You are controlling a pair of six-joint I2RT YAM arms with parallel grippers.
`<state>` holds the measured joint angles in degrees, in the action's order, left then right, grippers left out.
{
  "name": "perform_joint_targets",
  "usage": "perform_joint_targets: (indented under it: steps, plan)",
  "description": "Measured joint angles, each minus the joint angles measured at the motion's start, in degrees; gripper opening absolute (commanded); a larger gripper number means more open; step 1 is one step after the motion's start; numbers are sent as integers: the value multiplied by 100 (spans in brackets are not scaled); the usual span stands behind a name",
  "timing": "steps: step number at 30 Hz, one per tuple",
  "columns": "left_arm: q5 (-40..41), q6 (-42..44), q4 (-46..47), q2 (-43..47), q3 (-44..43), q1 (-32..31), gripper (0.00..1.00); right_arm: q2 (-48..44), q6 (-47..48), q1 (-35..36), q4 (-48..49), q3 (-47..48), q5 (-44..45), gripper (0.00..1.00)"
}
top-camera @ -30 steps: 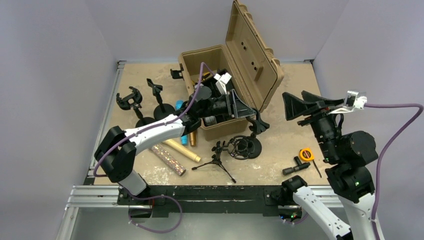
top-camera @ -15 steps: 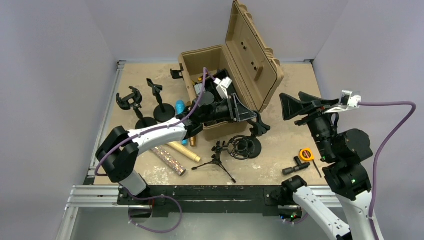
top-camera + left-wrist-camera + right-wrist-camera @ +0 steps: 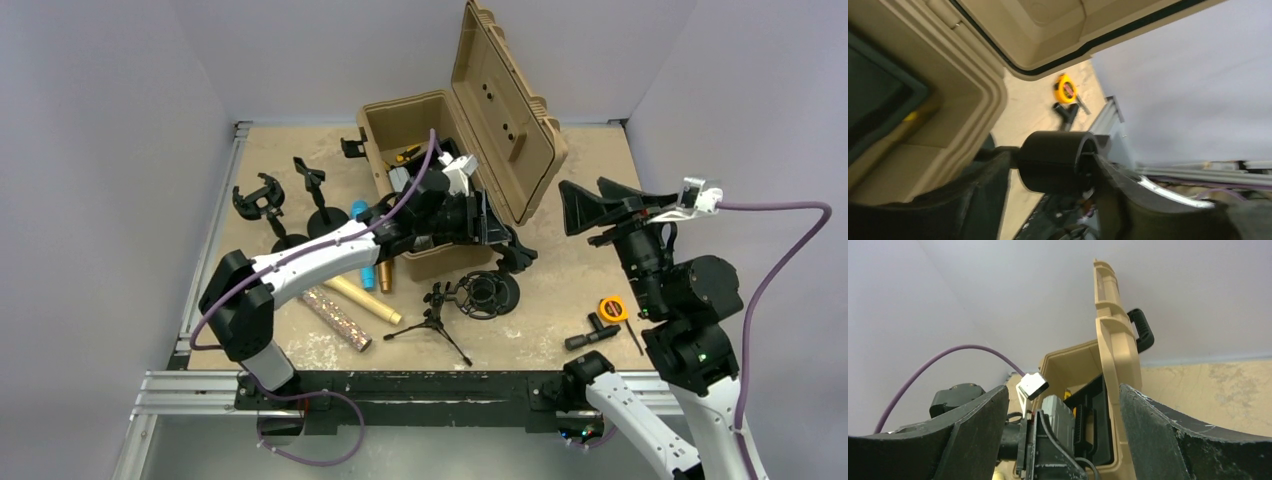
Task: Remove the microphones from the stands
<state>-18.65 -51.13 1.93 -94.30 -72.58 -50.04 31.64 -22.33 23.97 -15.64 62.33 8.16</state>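
Observation:
My left gripper is at the front right corner of the open tan case. In the left wrist view its jaws are opening around a black cylindrical clip with a thin stem, the top of a black stand. The clip's open end looks hollow; I cannot tell whether a microphone is in it. A gold microphone, a glittery one and a blue one lie on the table left of the case. My right gripper is open and empty, raised at the right.
A shock mount and a small tripod stand in front of the case. Two black stands are at the left. A yellow tape measure and a black T-piece lie at the right.
My left gripper has moved down a little at the case's front right corner and turned. My right arm has shifted slightly left.

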Motion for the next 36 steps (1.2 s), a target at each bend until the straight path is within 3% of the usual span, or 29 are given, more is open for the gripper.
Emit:
perform_joint_targets:
  steps: [2,10,16,18,25,31,36]
  plan:
    - [157,343,-669,-4,-345,4,80,59,42,0,177,2,0,80]
    - [385,1241,-2433,297,-1766,393,99,695,107,2,710,501,658,85]
    - [1405,2210,-2968,1812,-2037,802,100,892,238,2,1038,922,1410,94]
    - [2000,2568,-2874,2481,-1919,802,100,839,302,2,1187,977,1663,98]
    - [4197,3866,-1587,4876,-404,802,100,669,658,2,1902,1145,2544,99]
    - [5451,5003,-435,5268,579,802,100,737,844,2,2337,1174,2953,99]
    - [5908,5751,179,5226,1086,785,99,968,990,2,2474,1110,2981,99]
